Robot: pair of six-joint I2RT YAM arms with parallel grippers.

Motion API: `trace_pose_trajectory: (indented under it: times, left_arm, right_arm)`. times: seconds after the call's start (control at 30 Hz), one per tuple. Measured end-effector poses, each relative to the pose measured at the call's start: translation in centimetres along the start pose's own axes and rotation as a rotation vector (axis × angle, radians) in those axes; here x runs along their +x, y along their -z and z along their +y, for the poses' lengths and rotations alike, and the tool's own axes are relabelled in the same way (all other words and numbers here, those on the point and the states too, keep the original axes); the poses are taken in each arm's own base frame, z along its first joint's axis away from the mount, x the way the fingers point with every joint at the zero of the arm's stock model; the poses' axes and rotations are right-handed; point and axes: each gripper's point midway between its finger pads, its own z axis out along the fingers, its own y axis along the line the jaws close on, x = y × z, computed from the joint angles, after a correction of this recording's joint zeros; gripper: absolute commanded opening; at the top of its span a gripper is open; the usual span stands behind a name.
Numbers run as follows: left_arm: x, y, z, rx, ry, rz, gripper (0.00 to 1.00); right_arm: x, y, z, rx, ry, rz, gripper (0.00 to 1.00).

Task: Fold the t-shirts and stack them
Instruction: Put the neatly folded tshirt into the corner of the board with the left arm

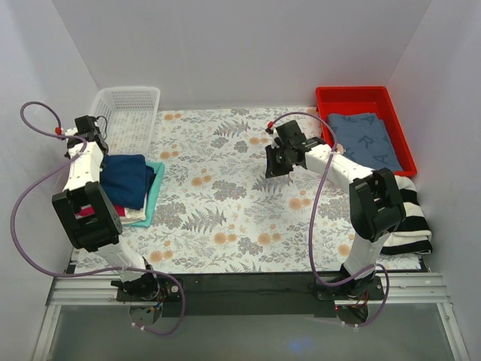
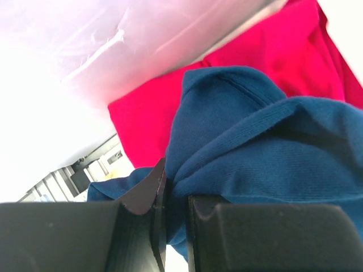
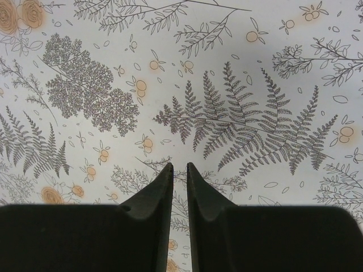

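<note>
A folded navy t-shirt (image 1: 126,179) lies on top of a pile at the table's left, over a cream tee (image 1: 135,215) and a teal tee (image 1: 155,192). My left gripper (image 1: 101,154) is at the navy shirt's far-left edge. In the left wrist view it (image 2: 177,187) is shut on a fold of the navy cloth (image 2: 255,141), with a red-pink tee (image 2: 272,51) behind it. My right gripper (image 1: 276,167) hangs over the bare patterned cloth at centre right. In the right wrist view it (image 3: 180,165) is shut to a thin slit with nothing in it.
A white mesh basket (image 1: 128,113) stands at the back left. A red tray (image 1: 352,93) at the back right holds a folded grey-blue garment (image 1: 364,139). A black-and-white striped garment (image 1: 409,218) lies by the right arm.
</note>
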Motion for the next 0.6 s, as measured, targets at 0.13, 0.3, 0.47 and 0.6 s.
trace_pose_trajectory:
  times: [0.13,0.3,0.47,0.6]
  left_arm:
    - [-0.4,-1.4,-0.2,-0.016,0.004,0.019,0.0]
    - [-0.6,-3.2,-0.7,-0.044,0.009,0.045,0.0]
    - [0.0,-4.6,-0.7,-0.089,0.015,0.089,0.76]
    - [-0.5,-4.7,-0.6,-0.102,0.059,0.09,0.8]
  right_arm:
    - [0.1,-0.2,-0.1,0.002,-0.002,0.006,0.2]
    - [0.5,-0.8,-0.4,0.009,-0.006,0.026,0.2]
    - [0.9,-1.3,-0.6,0.014,-0.009,0.043,0.2]
    - [0.9,-1.3,-0.6,0.016,-0.009,0.05,0.2]
